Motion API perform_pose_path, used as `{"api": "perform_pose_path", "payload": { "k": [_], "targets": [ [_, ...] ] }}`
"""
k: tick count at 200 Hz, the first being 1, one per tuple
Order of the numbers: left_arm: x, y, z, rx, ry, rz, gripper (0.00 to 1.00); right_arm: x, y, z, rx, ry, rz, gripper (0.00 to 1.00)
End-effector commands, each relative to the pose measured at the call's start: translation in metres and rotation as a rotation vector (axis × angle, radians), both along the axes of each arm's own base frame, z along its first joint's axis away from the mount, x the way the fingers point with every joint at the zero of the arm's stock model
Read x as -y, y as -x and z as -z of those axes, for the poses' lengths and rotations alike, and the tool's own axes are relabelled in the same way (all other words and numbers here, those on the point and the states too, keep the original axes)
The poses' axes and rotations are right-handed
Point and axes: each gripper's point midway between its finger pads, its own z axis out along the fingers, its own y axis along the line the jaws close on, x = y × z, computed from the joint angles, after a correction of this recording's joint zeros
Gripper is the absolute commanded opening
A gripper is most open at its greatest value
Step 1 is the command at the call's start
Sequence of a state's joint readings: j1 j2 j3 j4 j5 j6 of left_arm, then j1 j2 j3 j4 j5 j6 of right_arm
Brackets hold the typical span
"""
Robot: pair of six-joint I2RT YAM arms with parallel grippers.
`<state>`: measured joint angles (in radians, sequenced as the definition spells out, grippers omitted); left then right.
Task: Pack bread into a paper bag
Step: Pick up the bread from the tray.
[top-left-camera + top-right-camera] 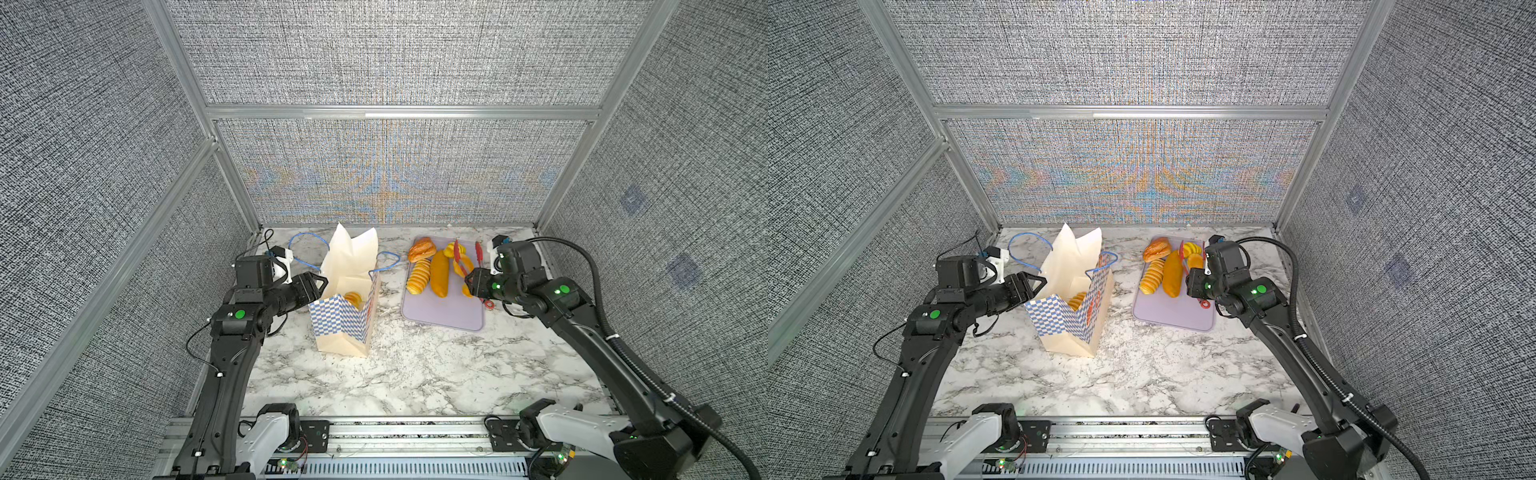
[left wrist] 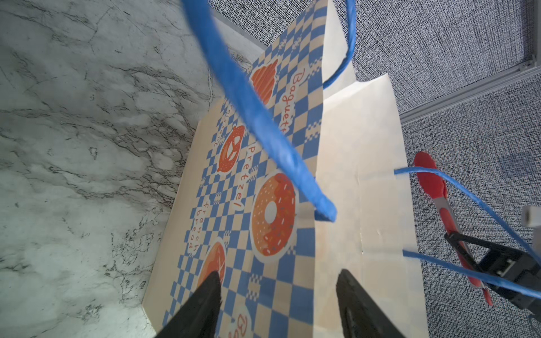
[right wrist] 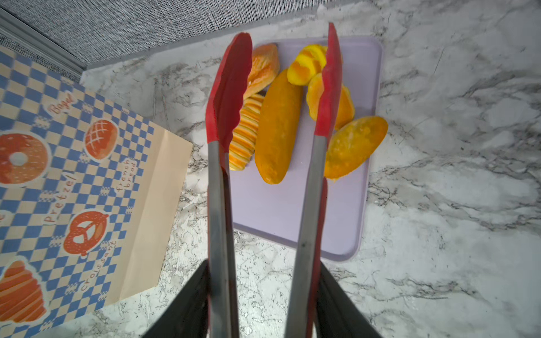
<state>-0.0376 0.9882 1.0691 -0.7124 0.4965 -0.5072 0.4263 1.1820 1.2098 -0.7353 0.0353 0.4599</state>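
Observation:
The paper bag stands open at the left, with one ridged piece of bread inside. My left gripper is open, its fingers against the bag's left side near the rim. Several more loaves of bread lie on the lilac tray: a long smooth loaf, a ridged one and a brown roll. My right gripper is part open around red-tipped tongs. The tongs' tips are spread above the smooth loaf.
The bag's blue cord handles loop out behind and beside it; one hangs right in front of the left wrist camera. Grey fabric walls with metal frames close the marble table on three sides. The tray lies close to the back wall.

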Motion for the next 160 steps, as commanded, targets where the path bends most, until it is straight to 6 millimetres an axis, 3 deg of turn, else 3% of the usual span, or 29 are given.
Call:
{"api": "perform_pose_path", "payload": {
  "k": [1, 49, 160],
  "targets": [
    [0.0, -0.001, -0.002, 0.013, -0.006, 0.004, 0.64, -0.013, 0.002, 0.009, -0.042, -0.067, -0.045, 0.54],
    [0.0, 0.0, -0.002, 0.015, -0.008, 0.005, 0.64, -0.028, 0.0, 0.037, -0.146, -0.129, -0.072, 0.54],
    [0.0, 0.001, -0.001, 0.019, -0.007, 0.005, 0.64, -0.036, -0.023, 0.088, -0.292, -0.19, -0.037, 0.59]
  ]
}}
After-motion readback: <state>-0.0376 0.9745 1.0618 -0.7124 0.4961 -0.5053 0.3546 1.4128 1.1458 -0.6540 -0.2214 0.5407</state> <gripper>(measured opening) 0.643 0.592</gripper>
